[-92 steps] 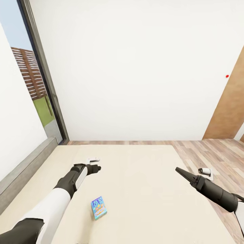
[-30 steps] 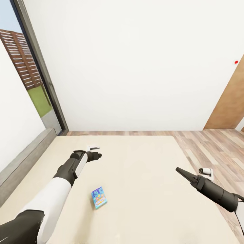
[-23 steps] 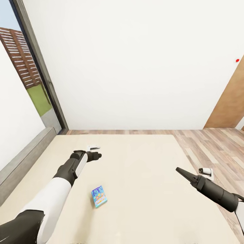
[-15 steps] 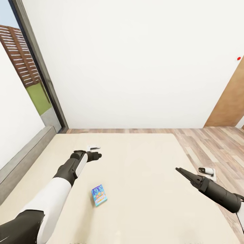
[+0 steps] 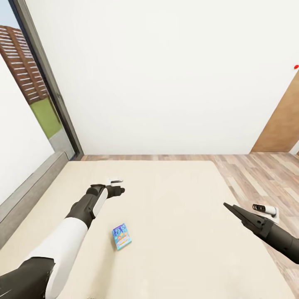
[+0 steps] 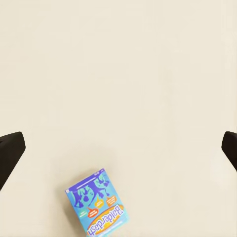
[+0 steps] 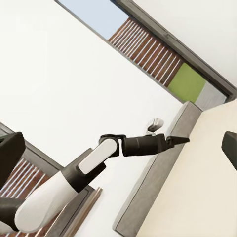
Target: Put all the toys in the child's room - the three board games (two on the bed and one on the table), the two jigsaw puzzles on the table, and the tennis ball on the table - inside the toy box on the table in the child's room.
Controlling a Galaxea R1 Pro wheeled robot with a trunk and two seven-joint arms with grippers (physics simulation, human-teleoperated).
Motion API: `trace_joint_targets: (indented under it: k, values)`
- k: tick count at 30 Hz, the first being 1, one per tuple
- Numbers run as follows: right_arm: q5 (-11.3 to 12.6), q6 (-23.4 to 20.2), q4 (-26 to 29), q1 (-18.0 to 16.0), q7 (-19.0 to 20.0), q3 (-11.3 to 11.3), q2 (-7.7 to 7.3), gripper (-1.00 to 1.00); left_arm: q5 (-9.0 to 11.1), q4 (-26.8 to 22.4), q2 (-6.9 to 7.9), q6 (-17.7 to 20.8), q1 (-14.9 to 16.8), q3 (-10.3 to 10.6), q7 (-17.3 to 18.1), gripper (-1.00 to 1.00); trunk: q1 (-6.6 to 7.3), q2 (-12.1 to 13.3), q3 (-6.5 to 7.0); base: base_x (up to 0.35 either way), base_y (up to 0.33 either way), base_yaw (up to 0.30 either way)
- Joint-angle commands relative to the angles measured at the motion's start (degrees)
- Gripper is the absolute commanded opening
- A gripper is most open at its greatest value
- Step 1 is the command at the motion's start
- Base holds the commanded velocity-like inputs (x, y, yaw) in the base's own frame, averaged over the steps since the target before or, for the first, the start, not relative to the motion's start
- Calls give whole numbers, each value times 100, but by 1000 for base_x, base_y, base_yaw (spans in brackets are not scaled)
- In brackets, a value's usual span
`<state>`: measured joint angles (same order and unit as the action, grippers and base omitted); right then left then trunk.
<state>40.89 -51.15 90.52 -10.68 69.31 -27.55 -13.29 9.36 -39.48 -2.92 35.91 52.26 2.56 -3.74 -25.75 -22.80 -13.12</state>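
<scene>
Readable only on the board game (image 6: 97, 204), lying between the fingers (image 6: 10, 150): "Balderdash", printed across its lid.

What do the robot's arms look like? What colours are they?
Both arms have black and dark grey parts. The left arm has big white shells and a small white block near its black pincer. The right pincer is pointy and black, with a white block beside it.

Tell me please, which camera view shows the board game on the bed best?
The left wrist view: the board game lies flat on the bed, large enough to read its cartoon print and lettering. The head view shows it small, near the left arm. The right wrist view looks toward the left arm and window instead.
</scene>
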Motion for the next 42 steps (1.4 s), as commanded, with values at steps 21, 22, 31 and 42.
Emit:
trace_joint_targets:
  k: [21, 22, 31, 42]
  values:
    - [7, -18, -1, -4, 13, -14, 5, 100, 57, -7, -6, -26, 4, 17, -39, 100, -3, -12, -206, 0, 0, 0]
    - [7, -18, -1, -4, 13, -14, 6, 100, 57, -7, -6, -38, 4, 17, -39, 100, -3, -12, -215, 0, 0, 0]
    - [-1, -15, -7, -4, 13, -14, 10, 100, 51, 56, -7, -138, 2, 17, -42, 100, -3, -12, -298, 0, 0, 0]
    - [-34, -10, -8, -4, 13, -14, 16, 100, 45, 88, -7, -323, 3, 17, -41, 100, -3, -12, -400, 0, 0, 0]
